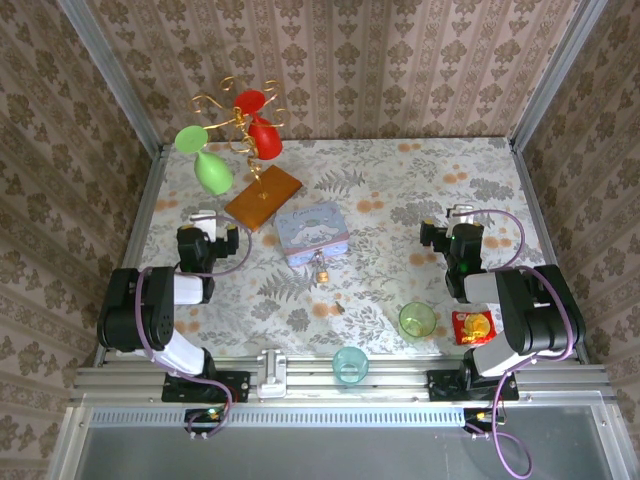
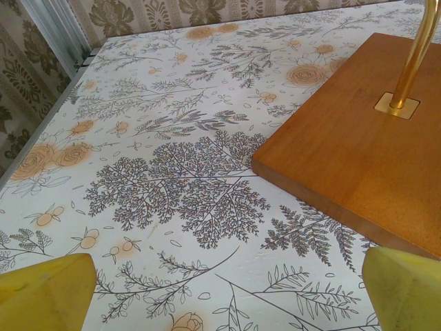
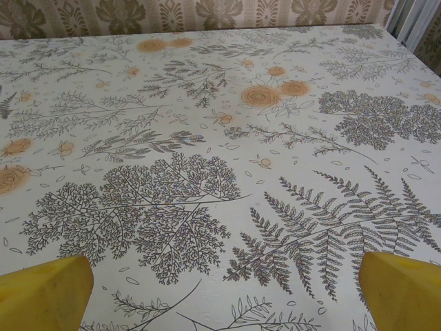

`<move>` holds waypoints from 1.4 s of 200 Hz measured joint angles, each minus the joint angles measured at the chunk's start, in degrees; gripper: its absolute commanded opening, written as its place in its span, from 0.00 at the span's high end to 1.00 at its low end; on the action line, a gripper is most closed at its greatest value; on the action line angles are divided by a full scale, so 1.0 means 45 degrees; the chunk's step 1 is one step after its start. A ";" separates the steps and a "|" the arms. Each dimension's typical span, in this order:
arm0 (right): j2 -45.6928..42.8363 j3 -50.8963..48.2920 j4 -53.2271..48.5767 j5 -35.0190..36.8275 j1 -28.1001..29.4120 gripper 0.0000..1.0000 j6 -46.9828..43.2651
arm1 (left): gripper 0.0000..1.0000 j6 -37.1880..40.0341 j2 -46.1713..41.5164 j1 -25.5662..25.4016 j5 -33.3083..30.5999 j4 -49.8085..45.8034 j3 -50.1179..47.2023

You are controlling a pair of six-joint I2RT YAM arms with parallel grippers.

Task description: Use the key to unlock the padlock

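The padlock (image 1: 321, 268) lay near the middle of the table (image 1: 420, 180), free of both arms. We found the left gripper (image 1: 205, 218) spread wide and holding nothing. In its wrist view the left gripper (image 2: 227, 289) had bare tablecloth between its yellow fingertips (image 2: 45, 293). The right gripper (image 1: 460, 215) was likewise wide and empty, over bare cloth toward the right edge, and its wrist view (image 3: 224, 289) confirmed this.

Just right of the left gripper stood a wooden base (image 2: 344, 145) carrying a gold wire stand (image 1: 240, 120) toward the far left corner. A pale blue tin (image 1: 313, 232) sat between the base and the padlock, which rested just beside the tin's near side.

Along the near edge we noted a green cup (image 1: 417, 320), a teal cup (image 1: 350, 363) and a red packet (image 1: 472, 326).
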 measured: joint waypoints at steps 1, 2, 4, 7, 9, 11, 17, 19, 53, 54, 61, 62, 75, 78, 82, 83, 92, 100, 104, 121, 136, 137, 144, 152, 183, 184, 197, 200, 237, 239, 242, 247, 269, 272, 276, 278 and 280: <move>0.0000 -0.0005 0.0000 0.0000 0.0000 0.00 0.0000 | 0.00 0.0000 0.0000 -0.0005 0.0000 0.0000 0.0000; 0.0000 0.0000 0.0000 0.0000 0.0000 0.00 0.0000 | 0.00 0.0000 0.0000 0.0000 0.0000 0.0000 0.0000; 0.0000 0.0000 0.0000 0.0000 0.0000 0.00 0.0000 | 0.00 0.0000 0.0000 0.0000 0.0000 0.0000 0.0000; 0.0000 0.0000 0.0000 0.0000 0.0000 0.00 0.0000 | 0.00 0.0000 0.0000 0.0000 0.0005 0.0000 0.0000; 0.0000 0.0000 0.0005 0.0000 0.0000 0.00 0.0000 | 0.00 0.0000 0.0000 0.0000 0.0005 0.0005 0.0000; 0.0000 0.0000 0.0000 0.0000 0.0000 0.00 0.0000 | 0.00 0.0000 0.0000 0.0000 0.0010 0.0000 0.0000; 0.0000 -0.0005 0.0000 0.0000 0.0000 0.00 0.0000 | 0.00 0.0000 0.0000 0.0000 0.0024 0.0005 0.0000; 0.0000 0.0000 0.0000 0.0000 0.0000 0.00 0.0000 | 0.00 0.0000 0.0000 0.0000 0.0029 0.0000 0.0000; 0.0000 0.0000 0.0000 0.0000 0.0000 0.00 0.0000 | 0.00 0.0000 0.0000 0.0068 0.0073 0.0005 0.0000; 0.0000 0.0000 0.0000 0.0000 0.0000 0.00 0.0000 | 0.00 0.0000 0.0000 0.0073 0.0078 0.0000 0.0000; 0.0000 0.0000 0.0000 0.0000 0.0000 0.00 0.0000 | 0.00 0.0000 0.0000 0.0083 0.0078 0.0000 0.0000; 0.0000 0.0000 0.0000 -0.0005 0.0000 0.00 0.0000 | 0.00 0.0000 0.0000 0.0083 0.0083 0.0000 0.0000; 0.0000 0.0000 0.0000 0.0000 0.0000 0.00 0.0000 | 0.00 0.0000 0.0000 0.0083 0.0092 0.0000 0.0000; 0.0000 0.0000 0.0000 0.0000 0.0000 0.00 0.0000 | 0.00 0.0000 0.0000 0.0083 0.0092 0.0000 0.0000; 0.0000 0.0000 0.0000 0.0000 0.0000 0.00 0.0000 | 0.00 0.0000 0.0000 0.0083 0.0097 0.0000 0.0000; 0.0000 -0.0005 0.0000 0.0000 0.0000 0.00 0.0000 | 0.00 0.0000 0.0000 0.0083 0.0097 0.0005 0.0000; 0.0000 0.0000 0.0005 -0.0005 0.0000 0.00 0.0000 | 0.00 0.0000 0.0000 0.0083 0.0112 0.0015 -0.0005; 0.0000 0.0000 0.0005 0.0000 0.0000 0.00 0.0000 | 0.00 -0.0005 0.0000 0.0083 0.0092 0.0136 -0.0049; 0.0000 0.0000 0.0005 0.0000 0.0000 0.00 0.0000 | 0.00 -0.0010 0.0000 0.0083 0.0068 0.0287 -0.0107; -0.0068 0.0000 -0.0102 0.0053 0.0000 0.00 0.0005 | 0.00 -0.0058 -0.0194 0.0097 -0.0068 0.0680 -0.0495; -0.0408 0.0000 -0.0466 0.0097 0.0000 0.00 0.0005 | 0.00 -0.0063 -0.0588 0.0131 -0.0141 0.0763 -0.0860; -0.0432 0.0000 -0.0486 0.0097 0.0000 0.00 0.0005 | 0.00 -0.0063 -0.0612 0.0136 -0.0141 0.0763 -0.0874; -0.0738 0.0010 -0.0797 0.0126 0.0000 0.00 0.0000 | 0.00 -0.0068 -0.0923 0.0151 -0.0175 0.0758 -0.1044; -0.1137 0.0073 -0.1195 0.0170 0.0000 0.00 0.0010 | 0.00 -0.0078 -0.1355 0.0160 -0.0257 0.0748 -0.1205; -0.2953 0.0597 -0.2895 0.0170 0.0000 0.00 0.0131 | 0.00 -0.0107 -0.3181 0.0073 -0.0573 0.0510 -0.1360; -0.2997 0.0612 -0.2929 0.0165 0.0000 0.00 0.0136 | 0.00 -0.0112 -0.3225 0.0068 -0.0593 0.0495 -0.1360; -0.3653 0.0869 -0.3585 -0.0097 0.0000 0.00 0.0277 | 0.00 -0.0291 -0.4109 -0.0019 -0.0850 -0.0078 -0.1355; -0.3818 0.0952 -0.3808 -0.0219 0.0000 0.00 0.0296 | 0.00 -0.0374 -0.4328 -0.0019 -0.0884 -0.0253 -0.1350; -0.5027 0.2006 -0.6261 -0.1681 0.0228 0.00 0.0661 | 0.00 -0.1710 -0.6198 -0.0238 -0.0515 -0.2093 -0.1020; -0.5076 0.2089 -0.6426 -0.1797 0.0282 0.00 0.0665 | 0.00 -0.1812 -0.6251 -0.0262 -0.0457 -0.2137 -0.1020; -0.5129 0.2200 -0.6664 -0.1948 0.0335 0.00 0.0675 | 0.00 -0.1987 -0.6334 -0.0296 -0.0374 -0.2205 -0.1010; -0.5202 0.2385 -0.7004 -0.2210 0.0476 0.00 0.0670 | 0.00 -0.2307 -0.6509 -0.0364 -0.0180 -0.2312 -0.1010; -0.5319 0.3206 -0.8446 -0.3065 0.1559 0.00 0.0617 | 0.00 -0.3934 -0.7247 -0.0525 0.0748 -0.2278 -0.1224; -0.5319 0.3298 -0.8607 -0.3177 0.1763 0.00 0.0607 | 0.00 -0.4143 -0.7368 -0.0520 0.0865 -0.2249 -0.1273; -0.5314 0.3410 -0.8825 -0.3249 0.2021 0.00 0.0583 | 0.00 -0.4396 -0.7519 -0.0525 0.1025 -0.2220 -0.1345; -0.5314 0.3468 -0.8927 -0.3313 0.2166 0.00 0.0578 | 0.00 -0.4541 -0.7611 -0.0525 0.1141 -0.2210 -0.1384; -0.5294 0.3531 -0.9044 -0.3351 0.2351 0.00 0.0578 | 0.00 -0.4663 -0.7708 -0.0525 0.1239 -0.2215 -0.1418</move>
